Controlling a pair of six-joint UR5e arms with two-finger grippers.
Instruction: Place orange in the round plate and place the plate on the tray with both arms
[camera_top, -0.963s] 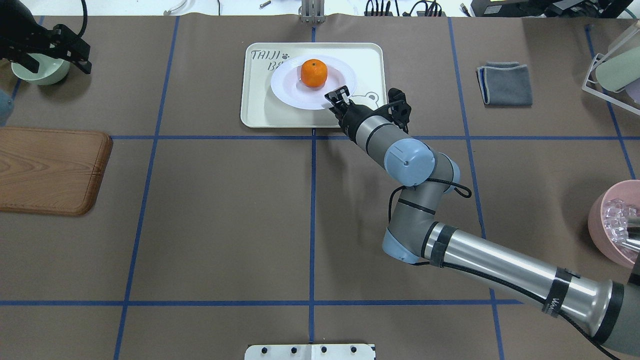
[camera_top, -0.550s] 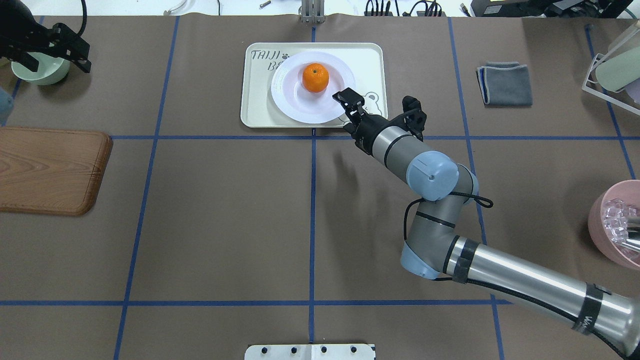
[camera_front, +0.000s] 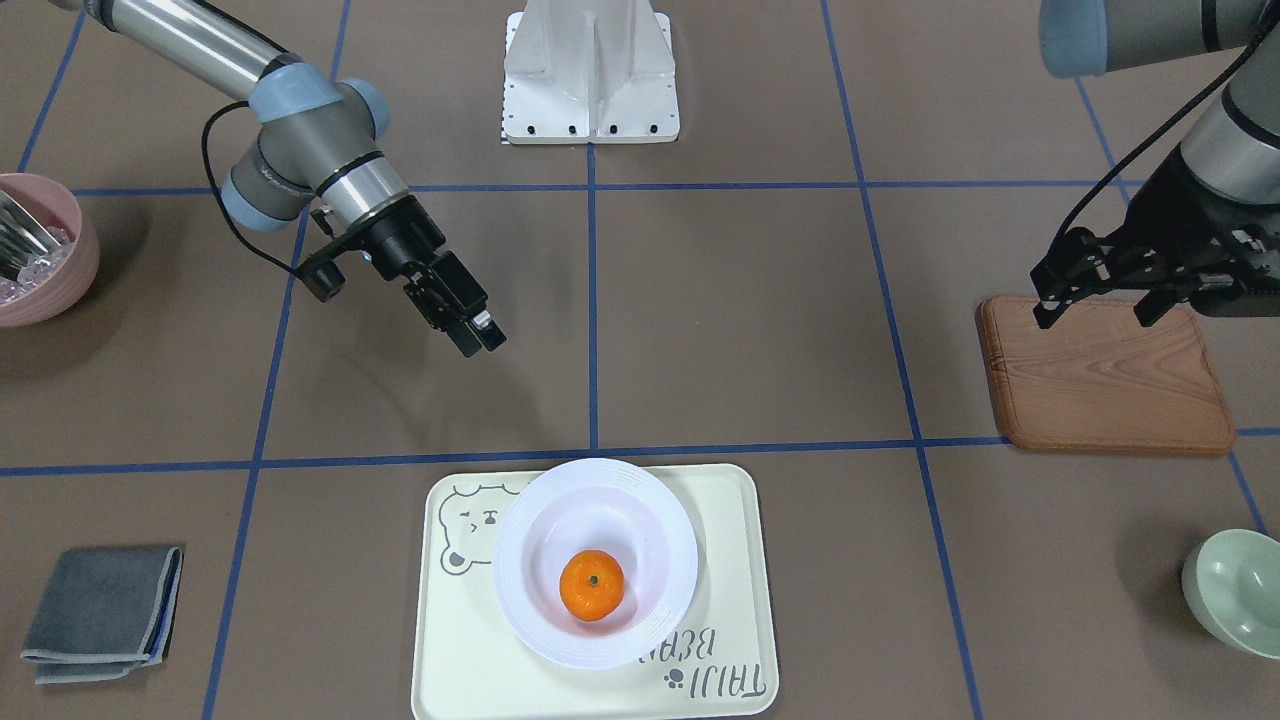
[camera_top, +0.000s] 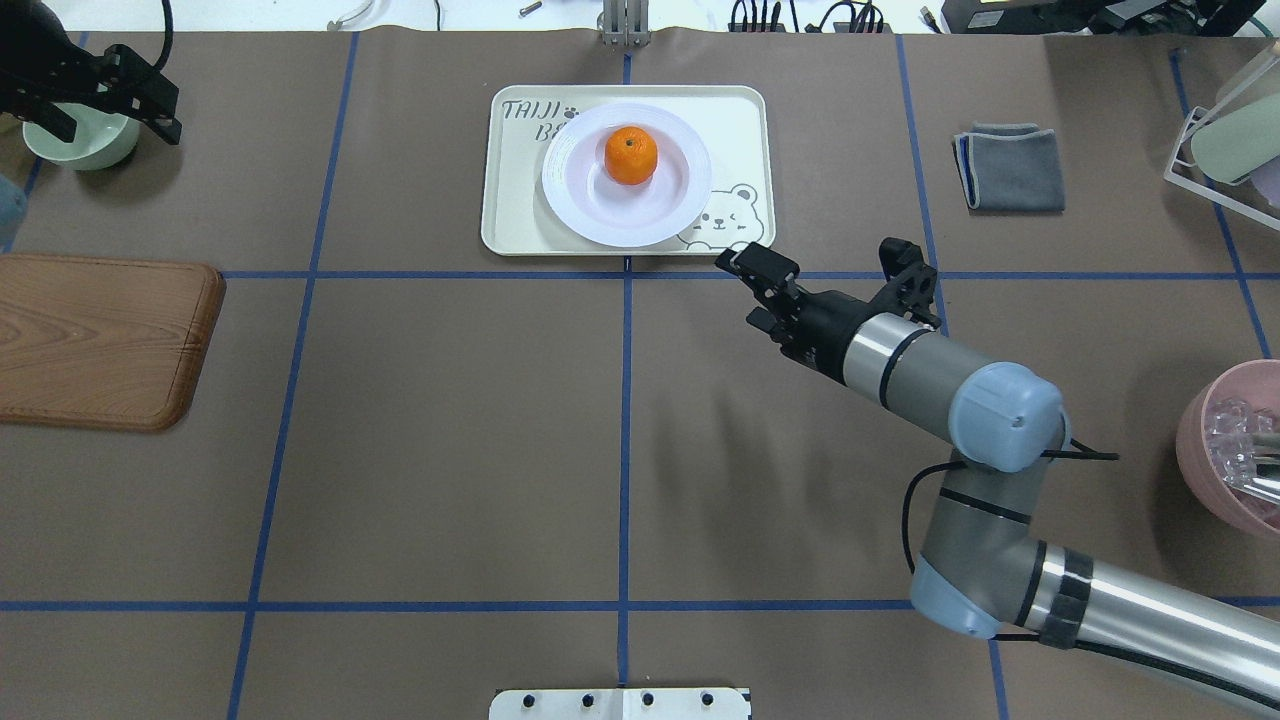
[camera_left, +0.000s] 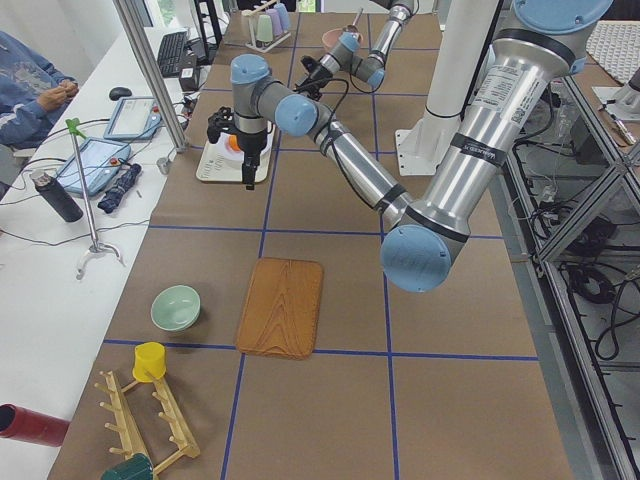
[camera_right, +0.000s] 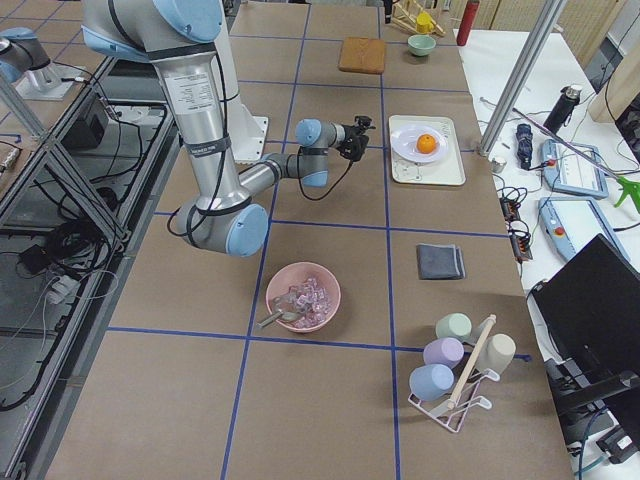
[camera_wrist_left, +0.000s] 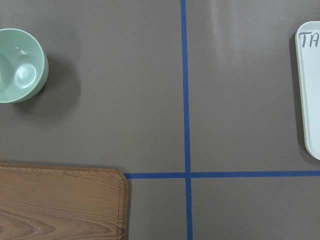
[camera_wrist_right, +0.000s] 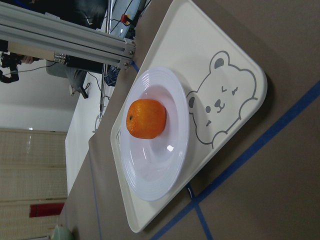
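The orange (camera_top: 631, 155) lies in the middle of the white round plate (camera_top: 590, 215), and the plate rests on the cream bear tray (camera_top: 515, 225) at the table's far centre. The front-facing view shows the orange (camera_front: 591, 585) in the plate (camera_front: 520, 530) on the tray (camera_front: 450, 650). My right gripper (camera_top: 760, 292) hovers open and holds nothing, just off the tray's near right corner and apart from the plate. Its wrist view looks at the orange (camera_wrist_right: 146, 118) in the plate (camera_wrist_right: 160, 175). My left gripper (camera_top: 112, 122) stands open and holds nothing at the far left, high over the table to the right of the green bowl.
A brown wooden board (camera_top: 100, 340) lies at the left edge, with a pale green bowl (camera_top: 80, 145) behind it. A folded grey cloth (camera_top: 1010, 168) sits right of the tray. A pink bowl (camera_top: 1230, 450) and a cup rack (camera_top: 1230, 130) stand at the right edge.
My right gripper has let go of the plate's rim and drawn back toward the robot and to the right. The plate with the orange stays on the tray. The left arm barely moved.
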